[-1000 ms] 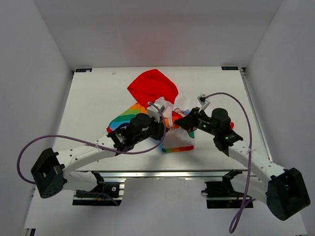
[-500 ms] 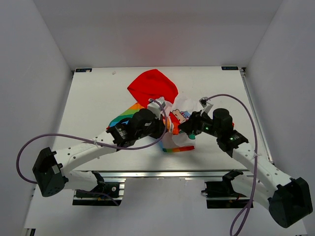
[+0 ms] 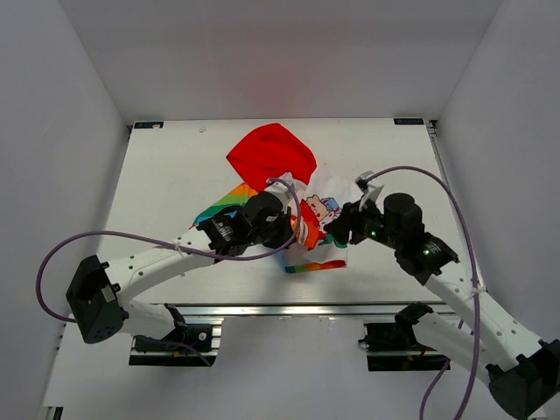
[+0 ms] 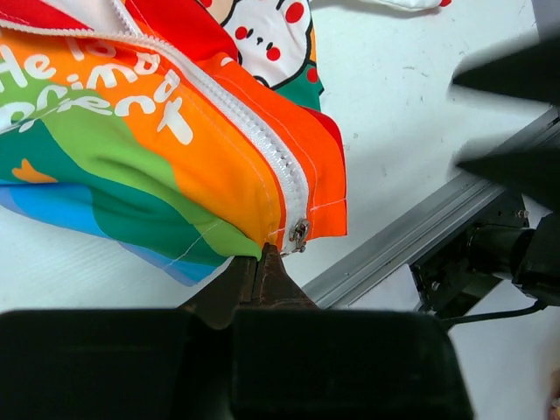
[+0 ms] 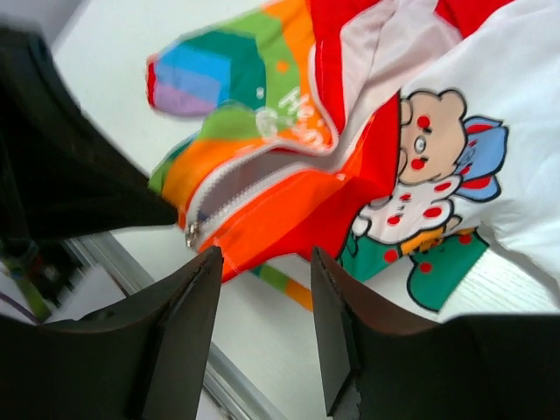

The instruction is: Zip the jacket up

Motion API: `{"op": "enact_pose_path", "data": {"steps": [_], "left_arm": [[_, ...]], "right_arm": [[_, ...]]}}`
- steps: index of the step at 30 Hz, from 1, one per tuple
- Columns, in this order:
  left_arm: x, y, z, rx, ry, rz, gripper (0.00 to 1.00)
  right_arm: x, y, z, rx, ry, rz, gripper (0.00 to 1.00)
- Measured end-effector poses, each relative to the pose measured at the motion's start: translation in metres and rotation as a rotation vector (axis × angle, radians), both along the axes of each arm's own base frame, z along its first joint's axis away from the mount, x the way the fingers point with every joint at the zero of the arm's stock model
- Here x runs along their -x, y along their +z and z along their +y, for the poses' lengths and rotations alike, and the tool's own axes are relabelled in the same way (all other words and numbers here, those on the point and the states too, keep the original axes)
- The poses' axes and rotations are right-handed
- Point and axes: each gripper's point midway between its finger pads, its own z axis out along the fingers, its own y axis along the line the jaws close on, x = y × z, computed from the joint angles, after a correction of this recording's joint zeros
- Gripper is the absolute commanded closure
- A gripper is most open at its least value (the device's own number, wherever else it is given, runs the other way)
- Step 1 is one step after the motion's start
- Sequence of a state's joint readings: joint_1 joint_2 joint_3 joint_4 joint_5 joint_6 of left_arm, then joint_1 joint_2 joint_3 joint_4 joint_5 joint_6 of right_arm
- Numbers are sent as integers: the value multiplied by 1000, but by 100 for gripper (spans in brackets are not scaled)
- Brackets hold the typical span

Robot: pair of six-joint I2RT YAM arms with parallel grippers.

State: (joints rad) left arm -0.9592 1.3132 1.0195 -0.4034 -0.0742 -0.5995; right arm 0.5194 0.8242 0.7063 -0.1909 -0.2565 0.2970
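The jacket [image 3: 278, 188] lies mid-table, its red hood [image 3: 271, 153] toward the back and its white cartoon-print body [image 3: 324, 212] to the right. My left gripper [image 3: 291, 234] is shut on the jacket's bottom hem, and its fingertips [image 4: 261, 260] pinch the rainbow panel [image 4: 131, 149] right beside the metal zipper slider [image 4: 300, 234]. White zipper teeth [image 4: 249, 127] run up from the slider. My right gripper [image 5: 267, 276] stands open just off the orange hem corner [image 5: 289, 206], with the orange hem edge and rainbow strip showing between its fingers. The slider [image 5: 191, 234] sits left of its fingers.
An aluminium rail [image 4: 402, 241] runs along the table's near edge, close under the jacket hem. A loose rainbow hem strip [image 3: 315, 265] lies on the table below both grippers. Purple cables [image 3: 131, 241] loop off both arms. White walls enclose the table.
My right gripper has opened and drawn back slightly to the right, off the jacket. The white cartoon panel now lies more spread out. My left gripper keeps its grip and has barely moved.
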Motion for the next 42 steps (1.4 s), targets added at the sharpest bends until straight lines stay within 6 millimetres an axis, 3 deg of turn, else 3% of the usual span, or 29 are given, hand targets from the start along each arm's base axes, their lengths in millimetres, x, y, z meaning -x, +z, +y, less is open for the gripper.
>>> {"op": "enact_pose_path", "data": {"steps": [5, 7, 10, 13, 16, 20, 27, 36, 42], "left_arm": [[-1, 3, -4, -9, 13, 36, 100], [-1, 3, -5, -9, 19, 47, 100], [1, 1, -4, -16, 26, 62, 100], [2, 0, -3, -18, 30, 70, 100], [2, 0, -3, -17, 29, 71, 100], [3, -1, -3, -14, 29, 76, 100], [6, -7, 0, -6, 38, 90, 100], [7, -8, -1, 1, 36, 93, 100], [6, -5, -3, 12, 33, 88, 100]], "right_arm": [[50, -16, 34, 181, 172, -52, 51], [60, -13, 41, 221, 192, -68, 52], [55, -8, 35, 206, 89, -48, 50], [55, -11, 20, 129, -45, 19, 41], [62, -22, 9, 53, -136, 119, 36], [66, -40, 14, -7, -194, 242, 32], [56, -65, 26, -110, -276, 366, 37], [37, -53, 34, -277, -295, 393, 40], [35, -63, 37, -289, -266, 430, 40]]}}
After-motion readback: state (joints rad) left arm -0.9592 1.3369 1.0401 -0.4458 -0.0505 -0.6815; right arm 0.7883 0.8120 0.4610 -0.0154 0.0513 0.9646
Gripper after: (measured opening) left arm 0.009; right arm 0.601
